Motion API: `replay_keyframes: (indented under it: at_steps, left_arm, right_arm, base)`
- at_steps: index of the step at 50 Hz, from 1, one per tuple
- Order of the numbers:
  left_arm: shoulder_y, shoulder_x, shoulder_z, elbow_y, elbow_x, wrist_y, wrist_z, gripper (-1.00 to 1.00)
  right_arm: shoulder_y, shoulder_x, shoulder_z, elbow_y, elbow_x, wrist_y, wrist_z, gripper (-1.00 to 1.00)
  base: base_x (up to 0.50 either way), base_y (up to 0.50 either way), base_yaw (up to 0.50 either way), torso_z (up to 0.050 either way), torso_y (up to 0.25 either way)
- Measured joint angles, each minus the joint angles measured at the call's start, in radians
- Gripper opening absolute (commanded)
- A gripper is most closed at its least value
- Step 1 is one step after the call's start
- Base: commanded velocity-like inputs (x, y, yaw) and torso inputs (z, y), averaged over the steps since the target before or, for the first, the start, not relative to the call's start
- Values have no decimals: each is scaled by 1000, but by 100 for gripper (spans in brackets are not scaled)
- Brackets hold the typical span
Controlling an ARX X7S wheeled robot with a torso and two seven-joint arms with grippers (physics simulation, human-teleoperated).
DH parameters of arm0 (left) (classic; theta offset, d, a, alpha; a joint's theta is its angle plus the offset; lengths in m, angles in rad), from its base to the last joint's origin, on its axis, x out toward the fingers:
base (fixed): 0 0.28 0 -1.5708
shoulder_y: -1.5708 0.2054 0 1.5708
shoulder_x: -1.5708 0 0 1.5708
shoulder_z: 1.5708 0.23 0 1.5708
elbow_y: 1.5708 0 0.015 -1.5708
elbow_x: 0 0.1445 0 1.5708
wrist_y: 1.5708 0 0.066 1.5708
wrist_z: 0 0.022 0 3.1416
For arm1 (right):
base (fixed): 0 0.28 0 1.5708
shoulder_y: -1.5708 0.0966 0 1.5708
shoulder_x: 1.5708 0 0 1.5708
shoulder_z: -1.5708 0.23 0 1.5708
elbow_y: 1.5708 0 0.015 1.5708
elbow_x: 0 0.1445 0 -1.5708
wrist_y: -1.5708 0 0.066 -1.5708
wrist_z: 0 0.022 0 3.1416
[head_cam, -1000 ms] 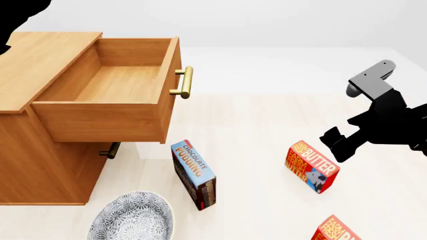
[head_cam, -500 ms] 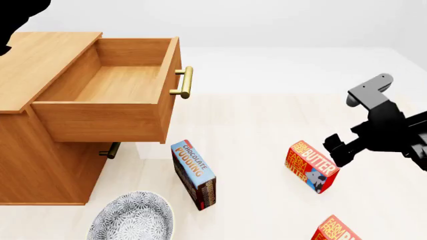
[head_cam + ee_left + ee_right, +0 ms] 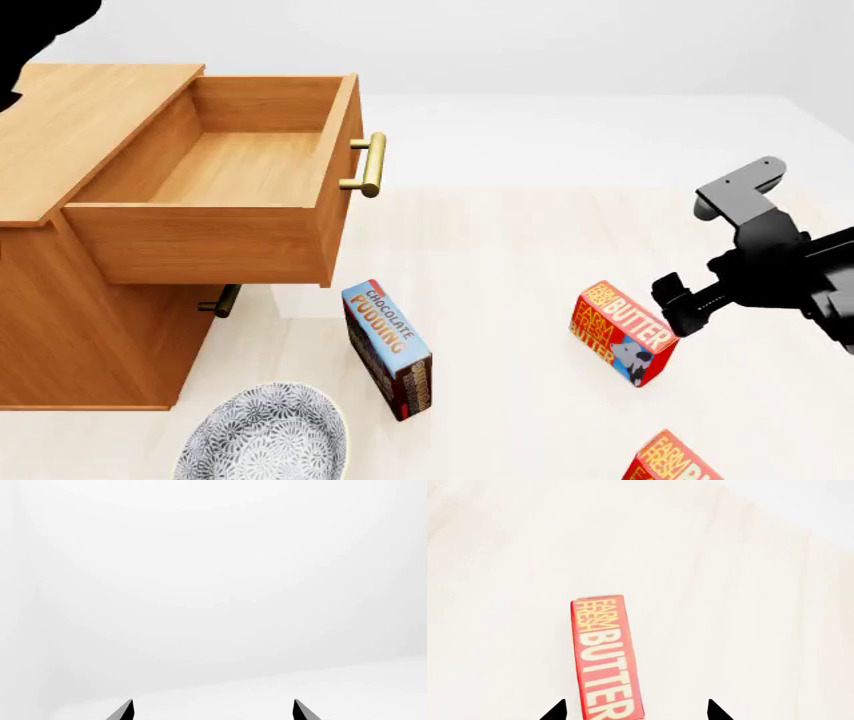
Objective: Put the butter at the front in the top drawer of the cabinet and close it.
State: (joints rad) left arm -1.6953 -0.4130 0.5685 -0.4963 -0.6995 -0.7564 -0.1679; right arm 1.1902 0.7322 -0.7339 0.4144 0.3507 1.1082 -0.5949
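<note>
**A:** How much of the job can be counted as done?

**B:** Little beyond the opening. The top drawer (image 3: 220,175) is seen pulled out of the cabinet (image 3: 67,300) at the upper left of the head view, and nothing is seen inside it. The brass handle (image 3: 371,165) is untouched.

**A:** And the butter?

**B:** Two cartons are shown. One butter (image 3: 625,333) stands on the pale floor at the lower right of centre; a second carton (image 3: 674,460) is cut off by the bottom edge (which of them counts as "front" is left to judgement). The chocolate pudding box (image 3: 388,348) and a patterned bowl (image 3: 263,440) lie lower left of centre.

**A:** The grippers?

**B:** The right gripper (image 3: 683,300) is held just beside the standing carton, at its right. In the right wrist view the butter (image 3: 606,660) is framed between two spread finger tips, nothing clasped. The left gripper (image 3: 213,711) is shown only as two parted tips against blank white, unloaded.

**A:** What is left?

**B:** Grasping, lifting, placing in the drawer, then pushing it shut
</note>
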Motion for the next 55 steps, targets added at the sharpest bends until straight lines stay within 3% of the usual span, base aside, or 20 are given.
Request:
replay_keyframes:
  at_steps: [55]
  left_arm:
    - [-10,4,-6,-13,-20,-43,-13,100]
  right_arm:
    - [-13,-21,-7,28,3,-17,7,100]
  base:
    - [0,0,0,0,-100]
